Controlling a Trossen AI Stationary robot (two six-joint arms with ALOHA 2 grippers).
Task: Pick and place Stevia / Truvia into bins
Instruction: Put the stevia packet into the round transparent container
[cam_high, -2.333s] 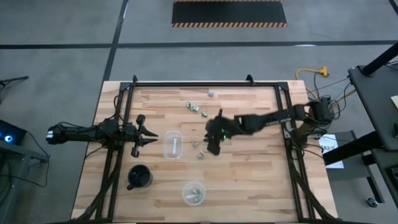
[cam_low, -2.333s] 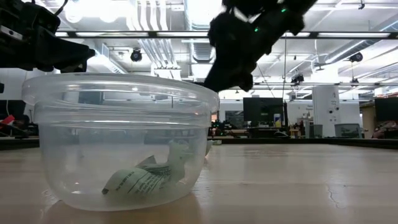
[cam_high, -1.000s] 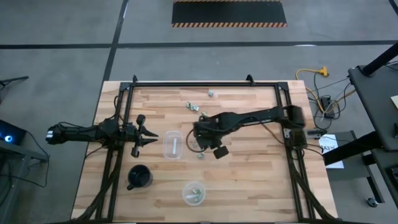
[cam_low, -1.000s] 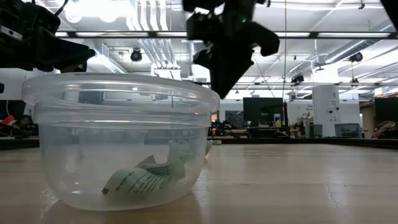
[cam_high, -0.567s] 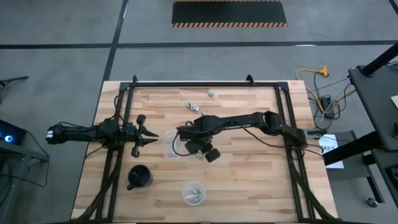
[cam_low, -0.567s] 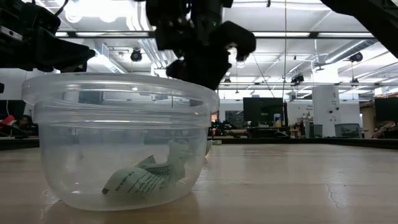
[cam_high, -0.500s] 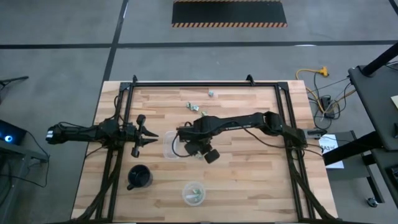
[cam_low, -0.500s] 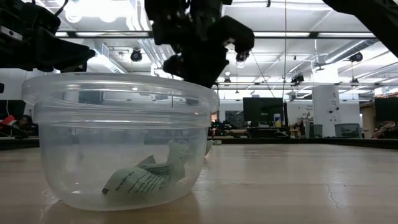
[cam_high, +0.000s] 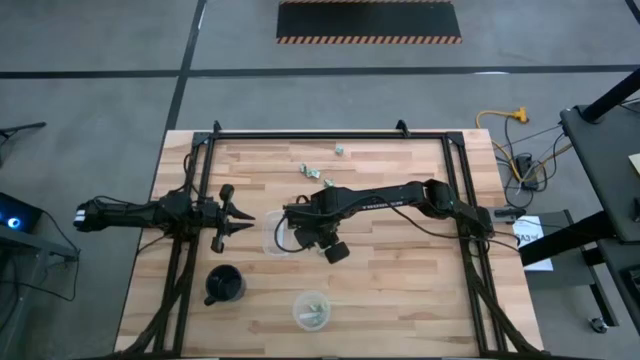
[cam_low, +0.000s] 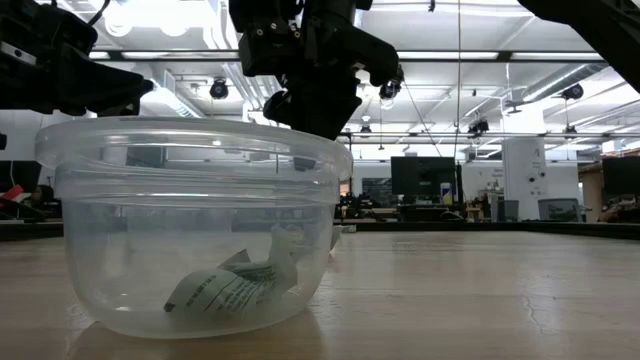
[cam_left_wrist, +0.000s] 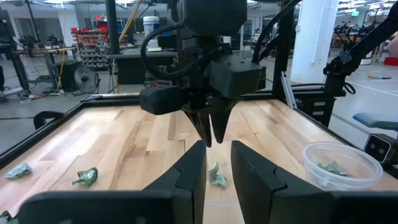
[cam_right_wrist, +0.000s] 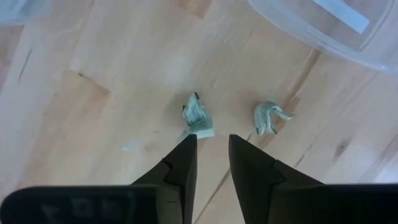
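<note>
My right gripper (cam_high: 312, 232) hangs above the table, fingers pointing down, next to the right side of the squarish clear bin (cam_high: 277, 232). It is slightly open and I see nothing between its fingers (cam_right_wrist: 212, 143). Two crumpled pale green packets (cam_right_wrist: 198, 118) (cam_right_wrist: 268, 118) lie on the wood just past the fingertips. The left wrist view shows it hovering (cam_left_wrist: 211, 137) over a packet (cam_left_wrist: 216, 175). Other packets lie farther back (cam_high: 308, 170). The round clear bin (cam_high: 311, 310) holds packets (cam_low: 235, 285). My left gripper (cam_high: 243, 218) waits slightly open at the left, clear of everything.
A black mug (cam_high: 224, 285) stands near the table's left near corner, beside the round bin. A black frame rail (cam_high: 330, 134) runs along the far edge, with struts down both sides. Bare wood lies to the right of the right gripper.
My right gripper has moved toward the table's left, from just right of the loose packets in the middle to a spot by the squarish bin's right side. The arm has stretched out farther across the table. In the last half second it has barely shifted.
</note>
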